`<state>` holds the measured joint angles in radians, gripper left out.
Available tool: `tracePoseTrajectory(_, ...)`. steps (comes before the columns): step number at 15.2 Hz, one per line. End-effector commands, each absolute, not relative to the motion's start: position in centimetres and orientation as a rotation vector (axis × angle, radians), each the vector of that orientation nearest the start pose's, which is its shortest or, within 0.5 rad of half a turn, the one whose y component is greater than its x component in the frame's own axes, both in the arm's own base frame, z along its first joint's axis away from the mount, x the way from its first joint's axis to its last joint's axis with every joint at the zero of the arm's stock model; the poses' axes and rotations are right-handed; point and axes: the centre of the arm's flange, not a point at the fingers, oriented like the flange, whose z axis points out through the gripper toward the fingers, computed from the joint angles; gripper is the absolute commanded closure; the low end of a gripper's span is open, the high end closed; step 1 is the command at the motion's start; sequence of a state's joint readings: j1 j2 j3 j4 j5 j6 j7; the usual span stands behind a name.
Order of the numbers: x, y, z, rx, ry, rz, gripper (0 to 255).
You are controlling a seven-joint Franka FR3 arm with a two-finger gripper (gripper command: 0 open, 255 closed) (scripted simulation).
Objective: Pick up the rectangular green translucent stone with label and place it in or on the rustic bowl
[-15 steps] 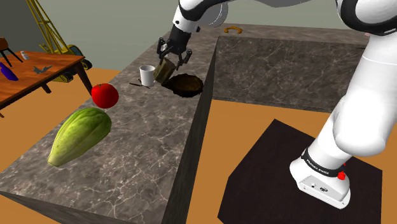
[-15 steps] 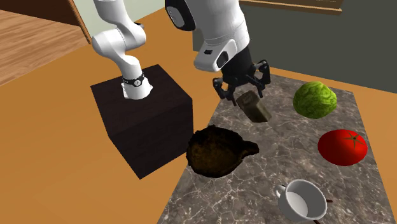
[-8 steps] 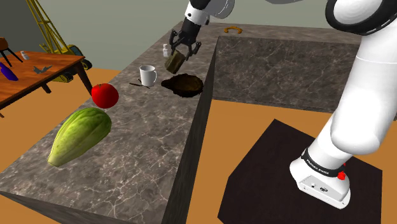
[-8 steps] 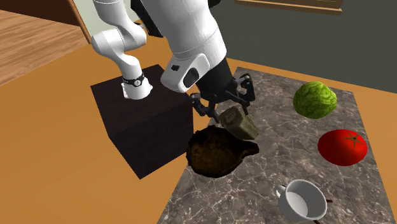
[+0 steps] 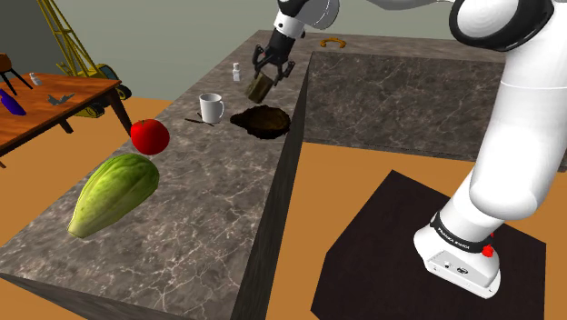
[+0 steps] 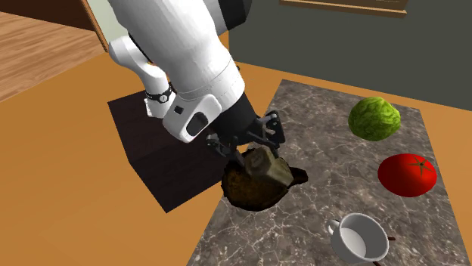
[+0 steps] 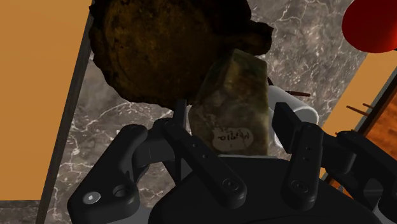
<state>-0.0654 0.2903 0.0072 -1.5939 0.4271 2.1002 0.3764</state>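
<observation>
Reaching from its stand, the white robot arm [image 5: 509, 136] is leaning over the long dark grey marble table [image 5: 209, 209]. A big, elongated light green ribbed vegetable [image 5: 114, 193] is lying towards the table's near end in the shoulder view, along the edge away from the stand. A dark brown, rough, irregular rustic bowl [image 5: 263, 120] is sitting right at the table edge that faces the stand, towards the far end. A shiny red tomato [image 5: 150, 136] is resting just beyond the vegetable, and a small white cup [image 5: 211, 107] is standing across the table from the bowl. The black end effector [image 7: 232, 121] is gripping a rectangular olive-green stone block with a pale label [image 7: 232, 83], its fingers part-way closed and pressing on the block's two sides. The stone is hanging tilted in the air, clear of the table, close over the bowl's rim.
</observation>
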Motion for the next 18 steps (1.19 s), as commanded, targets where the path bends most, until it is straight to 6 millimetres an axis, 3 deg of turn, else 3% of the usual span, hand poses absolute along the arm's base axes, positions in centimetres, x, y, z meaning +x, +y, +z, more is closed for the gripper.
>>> tracePoseTrajectory(1, 67.1, -1.9, 48.1, -2.587, 0.819, -0.205, 255)
tracePoseTrajectory(12, 67.1, -1.9, 42.4, -2.587, 0.819, -0.205, 255)
tracePoseTrajectory(18, 67.1, -1.9, 42.4, -2.587, 0.819, -0.205, 255)
